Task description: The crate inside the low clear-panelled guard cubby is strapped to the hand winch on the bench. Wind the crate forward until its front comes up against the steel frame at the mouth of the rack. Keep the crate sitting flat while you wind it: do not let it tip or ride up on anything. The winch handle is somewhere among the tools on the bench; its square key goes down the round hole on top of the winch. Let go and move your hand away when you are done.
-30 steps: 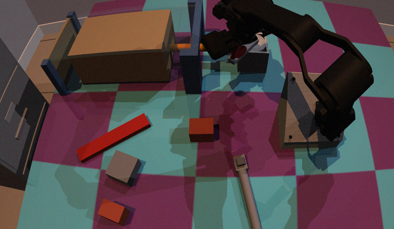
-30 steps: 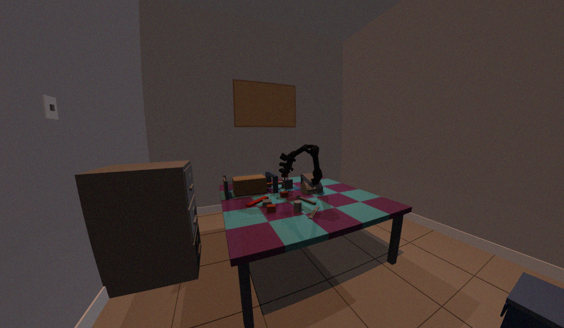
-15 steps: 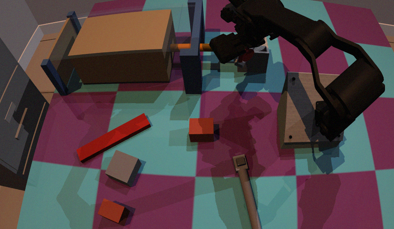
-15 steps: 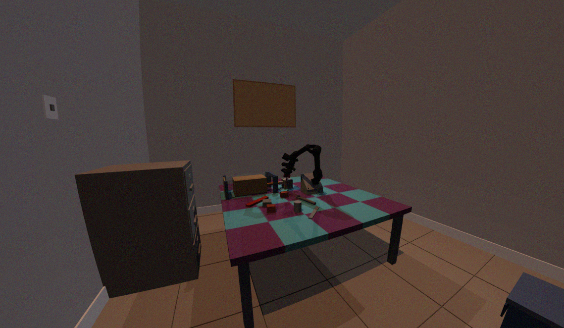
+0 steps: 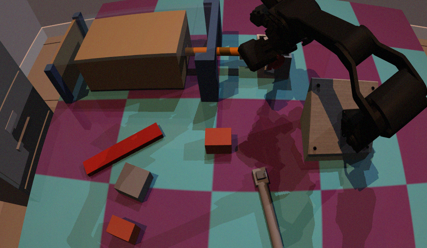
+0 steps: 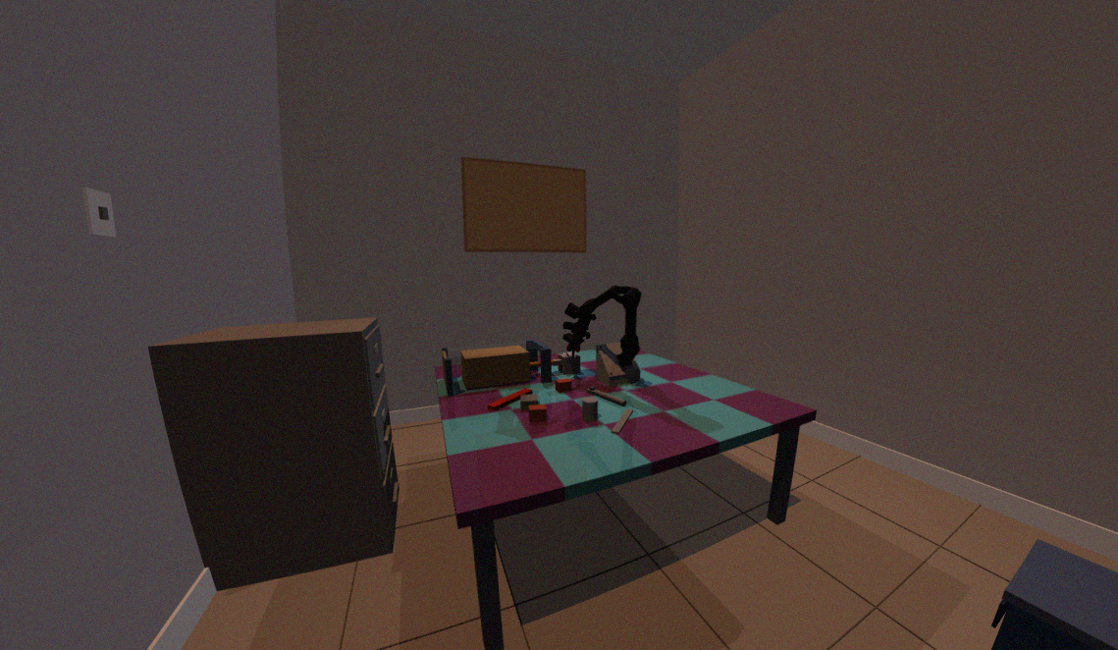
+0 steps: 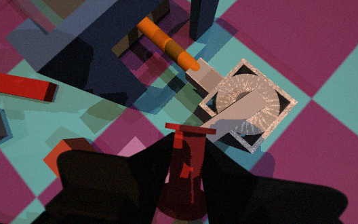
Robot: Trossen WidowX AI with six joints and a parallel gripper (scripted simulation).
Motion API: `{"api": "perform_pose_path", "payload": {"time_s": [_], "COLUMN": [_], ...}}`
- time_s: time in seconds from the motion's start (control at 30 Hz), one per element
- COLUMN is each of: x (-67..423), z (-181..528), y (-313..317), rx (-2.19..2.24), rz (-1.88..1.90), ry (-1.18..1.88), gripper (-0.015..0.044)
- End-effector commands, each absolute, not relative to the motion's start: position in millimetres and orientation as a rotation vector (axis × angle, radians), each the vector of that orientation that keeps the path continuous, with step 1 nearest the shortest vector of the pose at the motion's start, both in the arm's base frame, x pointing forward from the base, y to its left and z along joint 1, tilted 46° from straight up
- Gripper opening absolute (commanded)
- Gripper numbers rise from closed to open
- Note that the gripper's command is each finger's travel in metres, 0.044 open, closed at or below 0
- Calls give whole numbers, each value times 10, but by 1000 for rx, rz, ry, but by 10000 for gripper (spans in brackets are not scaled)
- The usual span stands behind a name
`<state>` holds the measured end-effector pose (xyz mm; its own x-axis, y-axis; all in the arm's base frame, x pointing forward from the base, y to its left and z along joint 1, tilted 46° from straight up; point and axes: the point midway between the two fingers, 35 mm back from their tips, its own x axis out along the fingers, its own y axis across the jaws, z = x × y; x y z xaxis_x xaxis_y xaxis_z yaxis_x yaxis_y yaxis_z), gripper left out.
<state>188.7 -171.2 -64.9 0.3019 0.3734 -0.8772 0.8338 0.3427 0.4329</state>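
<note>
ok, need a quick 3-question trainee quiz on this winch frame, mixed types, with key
1. True or false: the black gripper is shut on the red knob of the grey crank handle.
2. What links the brown crate to the square grey winch?
A. a red bar
B. an orange striped strap
C. nothing
3. Fill in: the crank handle sits on top of the ____.

Key: 1 true; 2 B; 3 winch.

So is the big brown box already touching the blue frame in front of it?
No, in the top view a gap with the orange strap showing separates the crate from the frame.
</note>
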Motion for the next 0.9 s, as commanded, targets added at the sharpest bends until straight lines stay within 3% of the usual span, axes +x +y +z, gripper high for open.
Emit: {"api": "perform_pose_path", "payload": {"time_s": [0.0,0.87], "x": [1732,1310], "z": [-657,-713], "y": [-1664,-1687], "rx": [1262,1260], "rz": [-464,-467], "ry": [1322,1324], "gripper": [0,0]}}
